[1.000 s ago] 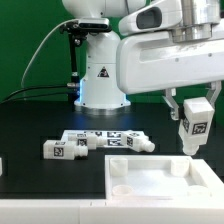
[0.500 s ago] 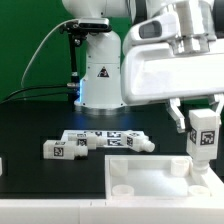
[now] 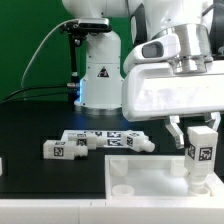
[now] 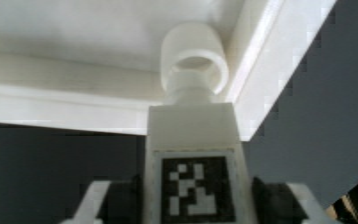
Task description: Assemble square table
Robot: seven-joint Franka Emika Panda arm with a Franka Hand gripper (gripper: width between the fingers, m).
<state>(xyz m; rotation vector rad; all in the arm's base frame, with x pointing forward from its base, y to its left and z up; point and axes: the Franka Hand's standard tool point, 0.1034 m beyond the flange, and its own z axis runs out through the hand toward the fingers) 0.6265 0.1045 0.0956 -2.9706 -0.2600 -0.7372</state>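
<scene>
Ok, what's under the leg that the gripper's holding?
Under the leg held by the gripper lies a corner of the square top, inside its raised rim. A round socket in that corner shows right below the leg's tip.

No words or numbers are readable. The robot base (image 3: 100, 92) wears a triangle sign (image 3: 101, 72). One leg (image 3: 201, 158) shows a black-and-white tag (image 4: 195, 186)

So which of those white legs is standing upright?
The leg held in the gripper, at the top's corner on the exterior view's right. The loose legs lie on their sides.
</scene>
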